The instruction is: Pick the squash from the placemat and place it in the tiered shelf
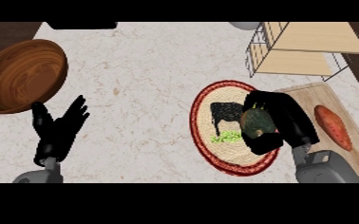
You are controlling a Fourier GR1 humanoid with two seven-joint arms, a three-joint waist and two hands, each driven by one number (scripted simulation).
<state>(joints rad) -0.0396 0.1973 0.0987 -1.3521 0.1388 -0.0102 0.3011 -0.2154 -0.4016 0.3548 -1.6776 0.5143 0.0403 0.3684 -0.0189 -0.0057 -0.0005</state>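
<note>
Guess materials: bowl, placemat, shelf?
Bowl: looks like wood with a glossy finish; brown grain rings and a sheen show. Placemat: seemingly woven fibre, matte; fine concentric ribbing, red braided rim, printed cow. Shelf: pale, wood-like boards in a thin wire frame, probably metal.

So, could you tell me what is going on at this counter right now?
The robot's right hand is curled round the dark green squash over the right side of the round placemat. The tiered shelf stands further back on the right, with nothing visible on it yet. The left hand rests open at the lower left, near a wooden bowl. A sweet potato lies on a cutting board beside the placemat.
</note>
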